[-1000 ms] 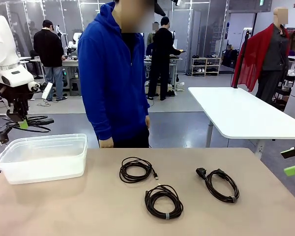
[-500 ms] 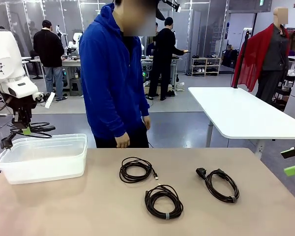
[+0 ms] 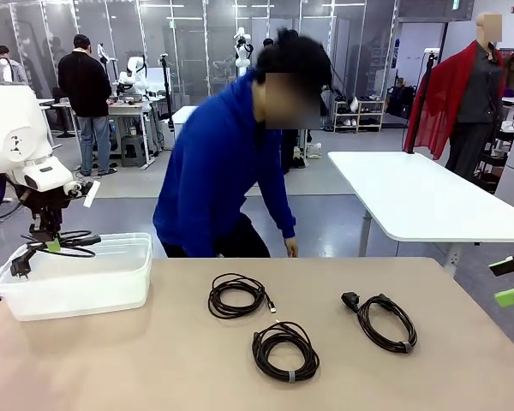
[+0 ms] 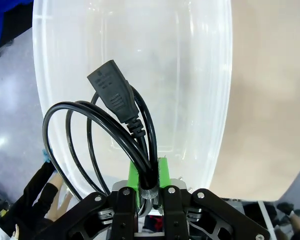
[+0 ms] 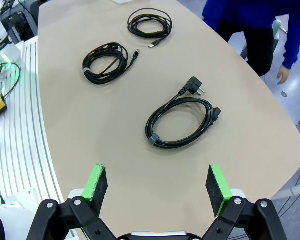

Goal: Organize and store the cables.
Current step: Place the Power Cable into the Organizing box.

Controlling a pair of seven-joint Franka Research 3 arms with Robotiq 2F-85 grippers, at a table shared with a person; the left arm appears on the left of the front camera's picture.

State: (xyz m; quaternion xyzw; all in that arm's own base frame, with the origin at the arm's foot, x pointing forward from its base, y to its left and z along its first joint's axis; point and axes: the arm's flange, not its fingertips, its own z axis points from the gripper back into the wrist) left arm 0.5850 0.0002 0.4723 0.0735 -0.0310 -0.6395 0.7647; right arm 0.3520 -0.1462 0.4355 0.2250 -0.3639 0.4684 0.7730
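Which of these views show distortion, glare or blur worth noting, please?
Front view: even light, three coiled cables crisp, shadows faint. Left wrist view: the wide lens bows the clear bin into an oval, small glints on its plastic; the cable in the left gripper is sharp. Right wrist view: the table edge bows too.

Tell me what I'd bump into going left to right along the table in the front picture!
Clear bin → cable coil with the small plug → banded cable coil → cable coil with the big plug → right gripper.
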